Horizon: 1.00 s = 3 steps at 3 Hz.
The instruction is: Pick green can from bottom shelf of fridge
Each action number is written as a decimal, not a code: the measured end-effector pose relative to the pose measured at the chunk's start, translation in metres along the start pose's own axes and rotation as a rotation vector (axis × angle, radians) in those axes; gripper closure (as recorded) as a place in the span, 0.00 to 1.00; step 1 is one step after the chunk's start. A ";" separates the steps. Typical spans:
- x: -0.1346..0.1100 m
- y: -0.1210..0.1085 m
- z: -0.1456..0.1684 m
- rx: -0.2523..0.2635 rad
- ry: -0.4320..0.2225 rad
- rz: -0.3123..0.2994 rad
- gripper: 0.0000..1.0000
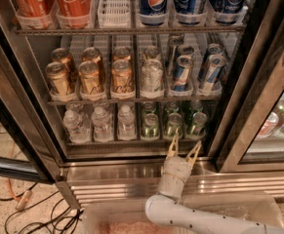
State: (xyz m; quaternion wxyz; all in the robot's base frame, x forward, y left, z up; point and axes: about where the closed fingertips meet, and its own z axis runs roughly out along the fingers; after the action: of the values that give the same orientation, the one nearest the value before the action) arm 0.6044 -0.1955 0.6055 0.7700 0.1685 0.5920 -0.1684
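The fridge stands open in front of me. Its bottom shelf holds three clear water bottles on the left and three lanes of green cans on the right. The front green cans are at left, middle and right. My gripper is open and empty. It points up at the shelf's front edge, just below the gap between the middle and right green cans. Its fingertips reach the shelf lip and touch no can.
Gold cans and silver-blue cans fill the rack above. Cola and Pepsi cans sit on the top rack. The ribbed steel base lies below. A neighbouring cooler is at right. Cables lie on the floor at left.
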 end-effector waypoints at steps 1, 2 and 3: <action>0.004 -0.011 0.009 0.035 0.007 -0.005 0.33; 0.012 -0.024 0.024 0.080 0.016 -0.009 0.35; 0.013 -0.021 0.026 0.063 0.017 -0.006 0.38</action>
State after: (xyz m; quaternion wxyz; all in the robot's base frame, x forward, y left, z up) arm 0.6197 -0.2270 0.5983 0.7588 0.1922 0.5933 -0.1877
